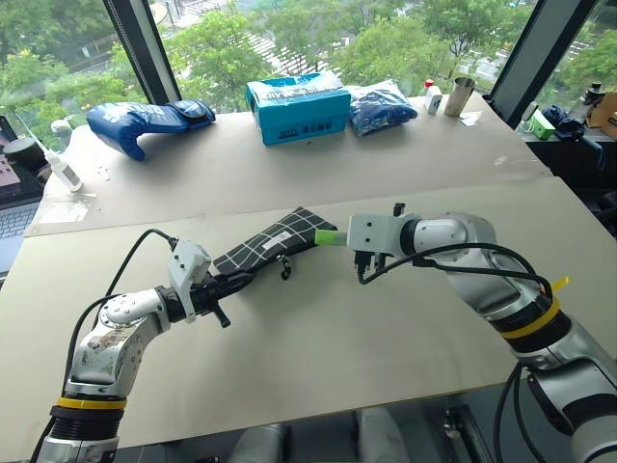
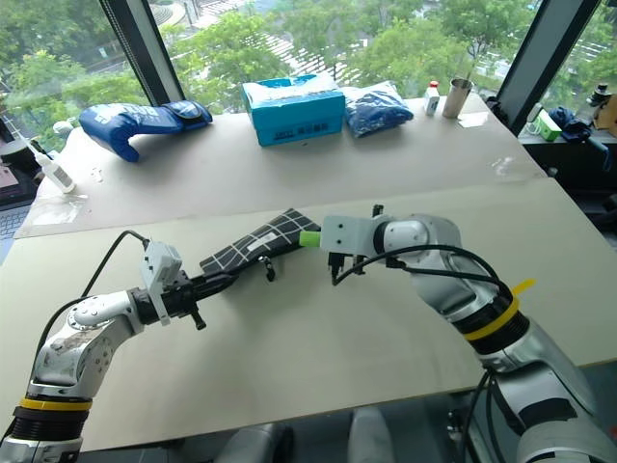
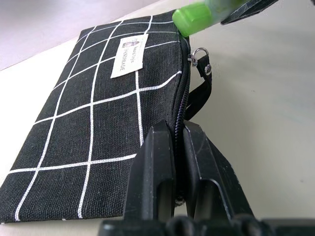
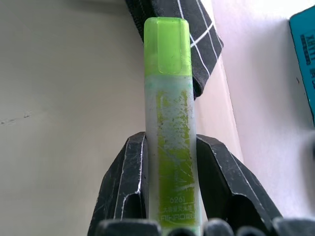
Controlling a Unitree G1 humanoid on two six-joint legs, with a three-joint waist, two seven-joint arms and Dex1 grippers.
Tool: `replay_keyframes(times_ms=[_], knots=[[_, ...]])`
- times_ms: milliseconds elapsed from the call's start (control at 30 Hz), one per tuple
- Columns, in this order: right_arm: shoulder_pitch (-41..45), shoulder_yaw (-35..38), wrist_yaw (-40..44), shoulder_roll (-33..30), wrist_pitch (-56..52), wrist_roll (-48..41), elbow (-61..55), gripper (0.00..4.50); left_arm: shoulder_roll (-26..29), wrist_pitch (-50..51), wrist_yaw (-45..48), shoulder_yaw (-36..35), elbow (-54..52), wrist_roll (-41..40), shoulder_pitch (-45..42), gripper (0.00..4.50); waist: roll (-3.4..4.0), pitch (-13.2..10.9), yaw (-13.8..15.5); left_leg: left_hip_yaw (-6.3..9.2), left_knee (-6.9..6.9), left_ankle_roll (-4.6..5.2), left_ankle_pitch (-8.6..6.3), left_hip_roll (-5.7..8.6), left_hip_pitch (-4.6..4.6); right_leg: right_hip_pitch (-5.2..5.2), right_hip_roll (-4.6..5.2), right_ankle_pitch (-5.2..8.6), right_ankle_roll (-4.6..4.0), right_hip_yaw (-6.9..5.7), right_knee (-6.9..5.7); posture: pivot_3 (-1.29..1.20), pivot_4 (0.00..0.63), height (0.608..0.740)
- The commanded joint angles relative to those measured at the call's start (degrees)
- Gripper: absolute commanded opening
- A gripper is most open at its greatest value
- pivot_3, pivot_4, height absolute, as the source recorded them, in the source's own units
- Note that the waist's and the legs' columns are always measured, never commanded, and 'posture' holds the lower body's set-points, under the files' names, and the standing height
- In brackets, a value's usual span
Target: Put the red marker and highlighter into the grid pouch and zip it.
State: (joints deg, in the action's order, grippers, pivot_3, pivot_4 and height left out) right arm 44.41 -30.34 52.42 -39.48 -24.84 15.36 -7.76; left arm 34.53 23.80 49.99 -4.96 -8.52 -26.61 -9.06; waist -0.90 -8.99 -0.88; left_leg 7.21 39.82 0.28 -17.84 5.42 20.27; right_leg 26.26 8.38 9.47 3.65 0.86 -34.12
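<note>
The highlighter [image 4: 169,123] sits clamped in the right gripper [image 1: 358,236], cap right at the grid pouch [image 3: 103,118] mouth. Left gripper [image 3: 179,147] pinches the pouch's zipper edge off the table [image 1: 318,338]. Next up, probably sliding it inside; marker's whereabouts unclear.

The highlighter [image 4: 170,123] is cut off at its rear end between the right gripper's fingers [image 4: 123,187]. Beyond its green cap, the pouch [image 3: 98,118] mouth is hidden. The pouch's near corner is covered by the left gripper's fingers [image 3: 157,177]. The marker's location cannot be determined.
</note>
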Motion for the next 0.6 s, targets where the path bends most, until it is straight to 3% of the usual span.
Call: replay_keyframes(times_ms=[33, 200, 600], knots=[[0.89, 4.77, 2.9, -0.23, 0.32, -3.28, -3.8, 1.0, 0.09, -0.96, -0.14, -0.59, -2.35, -0.2, -0.77, 0.0, 0.0, 0.0, 0.02, 0.01, 0.0, 0.0, 0.0, -0.01, 0.0, 0.0, 0.0, 0.0, 0.0, 0.0, 0.0, 0.0, 0.15, 0.74], [-0.98, 9.5, 8.01, -2.26, -2.23, -9.4, -8.29, 1.0, 0.21, -0.78, 0.03, -0.52, -2.24, -0.28, -0.92, 0.0, 0.0, 0.0, 0.12, 0.03, 0.0, 0.0, 0.0, -0.02, 0.0, -0.01, 0.0, -0.01, 0.0, 0.0, 0.01, 0.0, 0.15, 0.74], [-1.6, 7.86, 7.47, -1.36, -2.45, -6.58, -4.66, 1.0, 0.36, -0.64, 0.63, -0.33, -1.66, -0.27, -2.11, 0.0, 0.0, 0.0, -0.07, 0.0, 0.0, -0.01, -0.01, -0.02, -0.01, 0.0, 0.0, -0.02, 0.0, -0.01, -0.01, 0.0, 0.15, 0.74]])
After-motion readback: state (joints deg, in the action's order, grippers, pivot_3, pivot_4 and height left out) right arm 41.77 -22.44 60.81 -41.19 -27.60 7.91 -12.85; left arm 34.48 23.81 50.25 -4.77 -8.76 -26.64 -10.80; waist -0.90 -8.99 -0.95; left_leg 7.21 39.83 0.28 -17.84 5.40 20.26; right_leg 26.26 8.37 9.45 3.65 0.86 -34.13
